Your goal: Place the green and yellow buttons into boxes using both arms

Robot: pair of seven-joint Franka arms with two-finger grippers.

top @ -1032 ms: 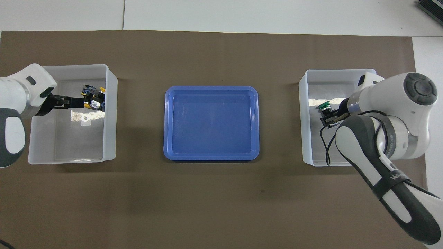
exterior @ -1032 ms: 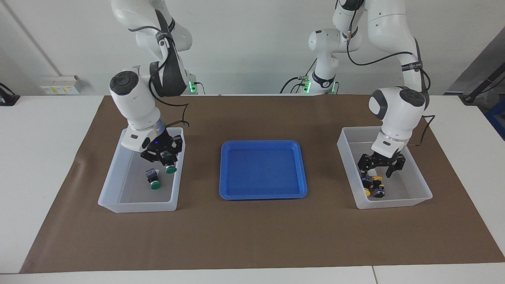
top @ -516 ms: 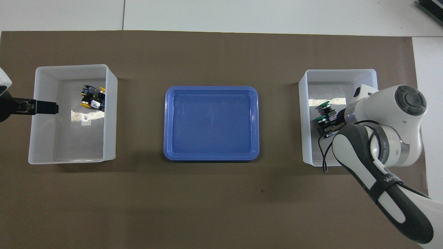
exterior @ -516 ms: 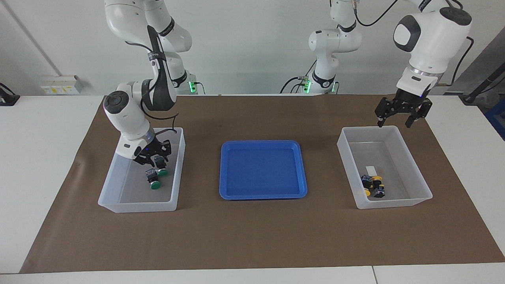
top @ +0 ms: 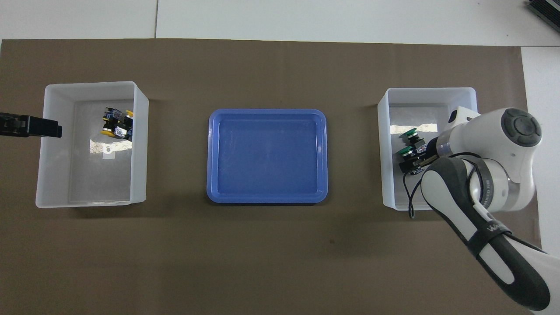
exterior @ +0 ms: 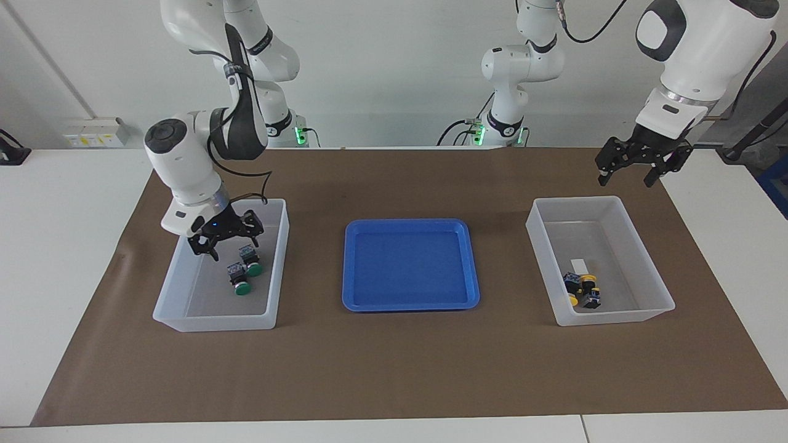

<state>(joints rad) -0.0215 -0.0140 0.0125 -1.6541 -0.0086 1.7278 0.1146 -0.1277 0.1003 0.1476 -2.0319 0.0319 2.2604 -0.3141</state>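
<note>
Two green buttons (exterior: 245, 277) lie side by side in the box (exterior: 215, 322) at the right arm's end; they also show in the overhead view (top: 407, 143). My right gripper (exterior: 226, 240) hangs open and empty just over them, inside that box's rim (top: 426, 90). Two yellow buttons (exterior: 582, 290) lie together in the box (exterior: 615, 317) at the left arm's end, also seen from overhead (top: 116, 123). My left gripper (exterior: 626, 179) is open and empty, raised high over that box's outer side edge in the overhead view (top: 52, 129).
A shallow blue tray (exterior: 411, 264) with nothing in it sits mid-table between the two boxes, on a brown mat (exterior: 394, 363). A small white label (exterior: 578, 265) lies in the box with the yellow buttons. The right arm's forearm (top: 485, 227) covers part of its box from overhead.
My right gripper let go of the second green button, which now lies beside the first, and lifted a little. My left gripper rose out of its box, open, and drew back above it.
</note>
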